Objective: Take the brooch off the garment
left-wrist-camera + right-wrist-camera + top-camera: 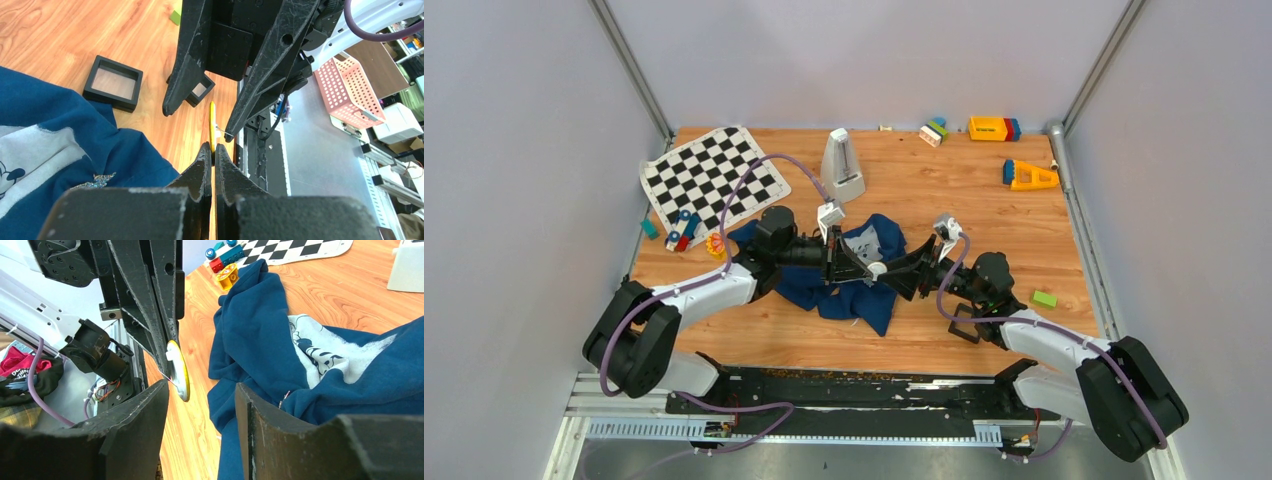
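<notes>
The brooch (179,371) is a small round disc with a yellow rim and a white back, its pin sticking out. My left gripper (212,146) is shut on it, edge-on (212,125), and holds it above the wood, clear of the cloth. It shows as a pale dot in the top view (877,270). The garment (824,290), a navy T-shirt with a grey-white Mickey patch (320,347), lies crumpled under both grippers. My right gripper (201,385) is open and empty. It faces the left gripper, its jaws on either side of the brooch.
Two black square frames (112,82) (200,90) lie on the wood near the right arm. A chequered cloth (714,178), a white metronome (842,165), a yellow-red toy (715,243), toy blocks (994,128) and a green block (1044,298) lie around.
</notes>
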Available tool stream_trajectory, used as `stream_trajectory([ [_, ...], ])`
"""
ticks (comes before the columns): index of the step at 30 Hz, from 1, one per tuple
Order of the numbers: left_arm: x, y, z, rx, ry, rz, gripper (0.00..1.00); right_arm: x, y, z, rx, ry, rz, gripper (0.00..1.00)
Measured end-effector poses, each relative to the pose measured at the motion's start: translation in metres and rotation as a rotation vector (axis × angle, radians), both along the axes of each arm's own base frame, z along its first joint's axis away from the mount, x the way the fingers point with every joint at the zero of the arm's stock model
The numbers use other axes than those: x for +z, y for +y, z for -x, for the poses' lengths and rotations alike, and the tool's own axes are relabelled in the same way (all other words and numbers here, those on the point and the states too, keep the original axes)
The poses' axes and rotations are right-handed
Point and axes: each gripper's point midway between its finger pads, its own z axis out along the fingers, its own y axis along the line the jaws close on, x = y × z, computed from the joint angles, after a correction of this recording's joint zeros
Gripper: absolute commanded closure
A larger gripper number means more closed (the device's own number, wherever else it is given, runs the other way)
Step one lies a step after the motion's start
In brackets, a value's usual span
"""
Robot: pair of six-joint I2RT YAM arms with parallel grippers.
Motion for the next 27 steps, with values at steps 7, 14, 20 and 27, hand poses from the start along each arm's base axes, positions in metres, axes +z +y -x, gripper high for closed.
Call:
stream_trajectory([
  [7, -0.0040, -0.0018, 0.0018, -0.009, 0.011, -0.007, 1.00, 0.0001, 0.0005, 0.0011, 0.007, 0.002, -0.001, 0.50],
  [14, -0.0040, -0.0018, 0.0017, -0.008, 0.010, -0.007, 1.00, -0.0026, 0.0030, -0.0018, 0.010, 0.021, 0.005, 0.55],
  [20, -0.0044, -0.0018, 0.0001, 0.000, 0.009, -0.008, 1.00, -0.0012, 0.0060, -0.0055, 0.012, 0.042, 0.004, 0.58],
  [27, -0.0051, -0.0017, -0.0021, 0.009, 0.001, -0.011, 1.00, -0.0013, 0.0078, -0.0064, 0.011, 0.075, 0.001, 0.64],
])
